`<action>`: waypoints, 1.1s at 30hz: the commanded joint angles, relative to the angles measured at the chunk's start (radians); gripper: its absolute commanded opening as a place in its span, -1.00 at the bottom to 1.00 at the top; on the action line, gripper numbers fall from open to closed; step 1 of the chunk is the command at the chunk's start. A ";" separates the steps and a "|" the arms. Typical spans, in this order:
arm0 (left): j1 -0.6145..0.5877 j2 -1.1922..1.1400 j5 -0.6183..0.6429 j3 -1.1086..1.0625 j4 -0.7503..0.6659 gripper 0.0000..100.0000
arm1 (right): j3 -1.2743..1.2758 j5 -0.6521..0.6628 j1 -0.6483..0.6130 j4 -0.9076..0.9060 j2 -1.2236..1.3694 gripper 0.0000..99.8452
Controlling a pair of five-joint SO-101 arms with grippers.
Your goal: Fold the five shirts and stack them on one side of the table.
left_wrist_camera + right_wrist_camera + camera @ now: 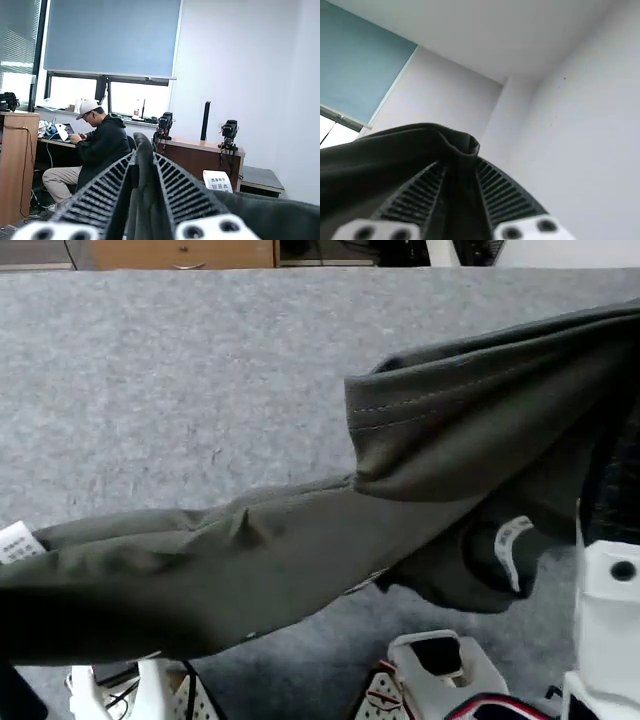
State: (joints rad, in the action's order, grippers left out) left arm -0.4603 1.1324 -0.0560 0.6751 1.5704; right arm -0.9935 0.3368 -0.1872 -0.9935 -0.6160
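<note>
Stretched above the grey worktop [180,370], the dark shirt [300,550] hangs between your left gripper [144,152] and right gripper [459,162], each clamped on a pinch of its cloth; lower both ends evenly so it lands flat for folding.

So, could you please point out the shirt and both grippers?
shirt [300,560]: high view, middle of the stretched cloth.
left gripper [145,152]: left wrist view, between its fingertips, on pinched cloth.
right gripper [460,161]: right wrist view, between its fingertips, on pinched cloth.
</note>
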 commanded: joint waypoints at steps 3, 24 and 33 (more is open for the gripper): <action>-0.011 -0.036 -0.055 0.014 -0.003 -0.96 | 0.002 0.006 -0.010 0.097 0.002 -0.99; -0.008 0.073 -0.106 -0.075 0.160 -0.96 | 0.007 -0.023 -0.148 -0.158 0.068 -0.99; -0.006 -0.028 -0.100 -0.356 0.089 -0.96 | 0.314 -0.025 -0.143 -0.098 0.148 -1.00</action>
State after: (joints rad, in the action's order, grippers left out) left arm -0.4618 1.1876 -0.1603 0.4726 1.7238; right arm -0.7802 0.3245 -0.3268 -1.1577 -0.5163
